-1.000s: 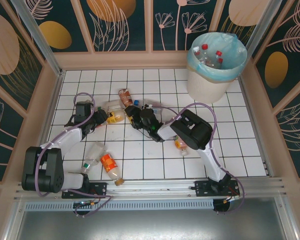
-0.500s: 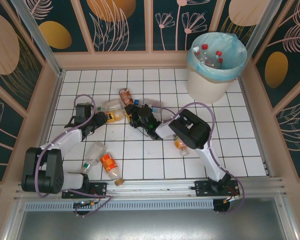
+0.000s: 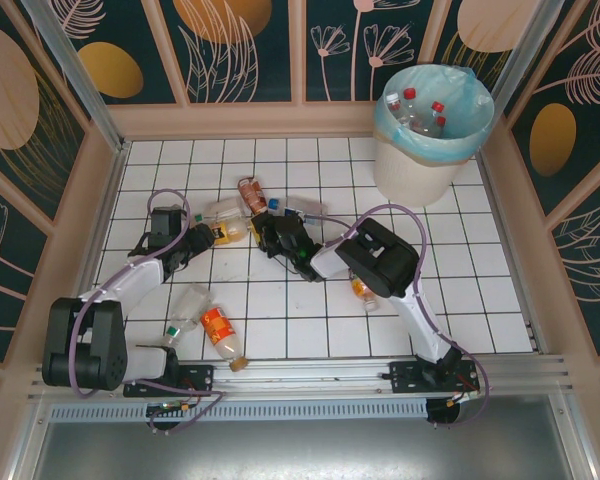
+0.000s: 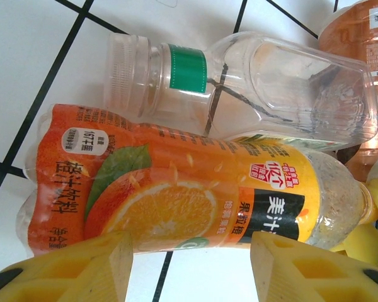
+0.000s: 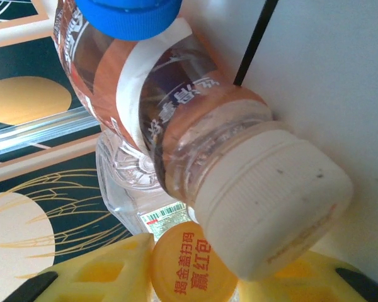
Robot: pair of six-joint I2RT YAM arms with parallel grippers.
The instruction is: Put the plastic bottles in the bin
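Right fingers (image 5: pixel 88 277) nearer, brown-labelled bottle (image 5: pixel 195 119), white cap, lying flat

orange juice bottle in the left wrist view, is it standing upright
No, the orange juice bottle lies on its side on the tiled table, alongside a clear bottle.

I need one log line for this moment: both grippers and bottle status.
left gripper: open, at orange bottle | right gripper: orange cap between jaws, grip unclear | bin: holds some bottles

Cream blue-lined bin (image 3: pixel 412 178), capped bottles (image 3: pixel 420 112) inside, perhaps six loose bottles (image 3: pixel 221 334) lying flat.
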